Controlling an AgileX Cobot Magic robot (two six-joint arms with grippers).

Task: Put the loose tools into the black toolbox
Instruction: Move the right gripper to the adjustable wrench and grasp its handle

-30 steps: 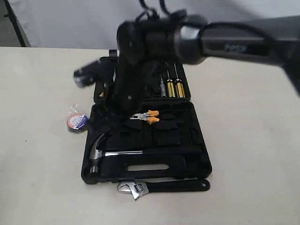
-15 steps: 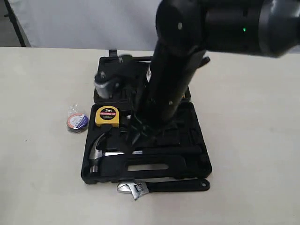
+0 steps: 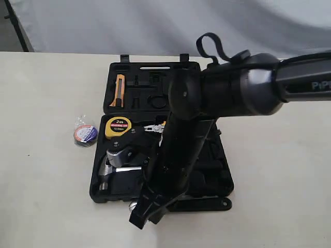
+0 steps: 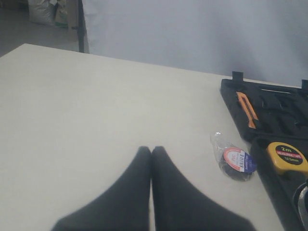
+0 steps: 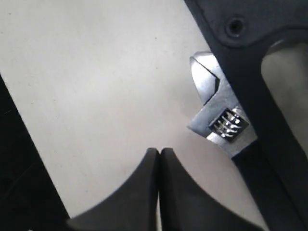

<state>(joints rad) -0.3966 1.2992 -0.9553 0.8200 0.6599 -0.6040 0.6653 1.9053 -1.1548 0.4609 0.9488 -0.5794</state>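
The black toolbox (image 3: 219, 178) lies open in the middle of the table. The hammer's steel head (image 3: 105, 174) shows in the near half's left end; my right arm covers its handle. The wrench lies on the table just in front of the case: its black handle (image 3: 207, 203) shows in the exterior view, its silver head (image 5: 219, 113) in the right wrist view. My right gripper (image 5: 160, 152) is shut and empty, just above the table beside that head. The dark tape roll (image 3: 85, 134) sits left of the case. My left gripper (image 4: 151, 150) is shut and empty.
A yellow tape measure (image 3: 118, 126) and orange-handled pliers (image 3: 155, 127) rest in the near half. An orange utility knife (image 3: 120, 82) sits in the far half. My right arm (image 3: 186, 139) slants across the case, hiding much of it.
My right arm has swung from above the case's middle down to its front edge. Its gripper now hides the wrench head in the exterior view. The tools have not moved.
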